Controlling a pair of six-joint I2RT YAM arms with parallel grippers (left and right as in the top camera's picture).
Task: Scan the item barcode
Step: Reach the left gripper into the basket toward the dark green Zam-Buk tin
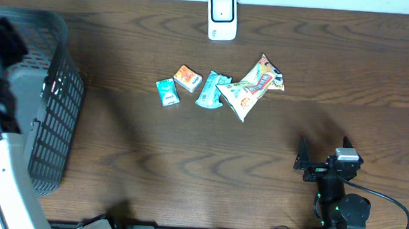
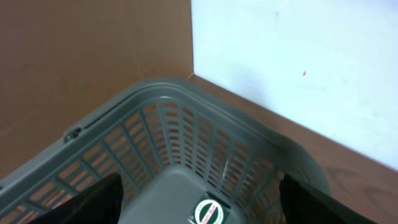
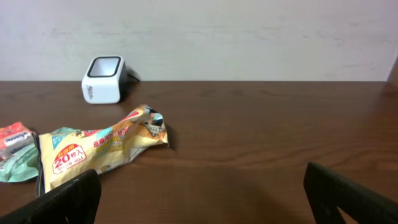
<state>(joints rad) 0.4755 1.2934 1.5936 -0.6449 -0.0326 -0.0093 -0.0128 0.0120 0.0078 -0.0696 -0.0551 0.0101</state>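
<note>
Plastic packets (image 1: 248, 92) lie crinkled near a glossy white scanner (image 1: 222, 17); left hand (image 2: 202, 202) and right hand (image 3: 205, 199) gape empty.

soft, even room light falls on the dark counter (image 1: 188, 156), leaving faint broad shadows and a dull sheen. the left wrist view is hazy, its basket (image 2: 174, 118) soft. the right end effector (image 3: 202, 174) fingers (image 3: 68, 199) look dark and unfocused.

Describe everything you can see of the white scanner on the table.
The scanner is a small white box with rounded corners, plastic by its look. A black-framed window sits in its upper face. It stands upright at the far edge of the brown table, apart from the snack packets. Nothing touches it.
</note>
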